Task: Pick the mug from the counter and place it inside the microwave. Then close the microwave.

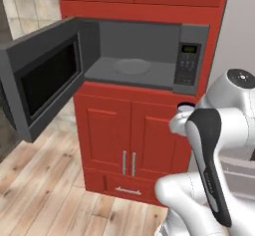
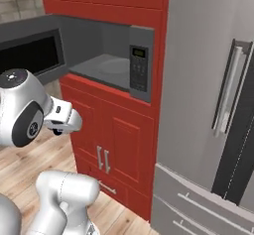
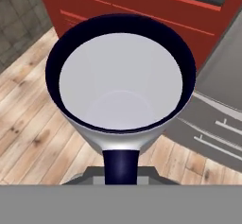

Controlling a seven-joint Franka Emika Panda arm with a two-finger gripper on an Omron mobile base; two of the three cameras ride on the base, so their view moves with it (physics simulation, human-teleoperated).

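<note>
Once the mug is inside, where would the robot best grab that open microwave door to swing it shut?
Probably the outer free edge of the microwave door, pushed from its outer side. It stands swung wide to the left of the cavity, hinged there, so pressing far from the hinge turns it most easily. The gripper is shut on the mug.

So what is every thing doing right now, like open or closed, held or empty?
microwave: door swung wide open, nothing on its turntable.
mug: held in the gripper, off the counter, empty inside.
gripper: shut on the mug.
red cabinet doors below the microwave: closed.
fridge: doors closed.
</note>
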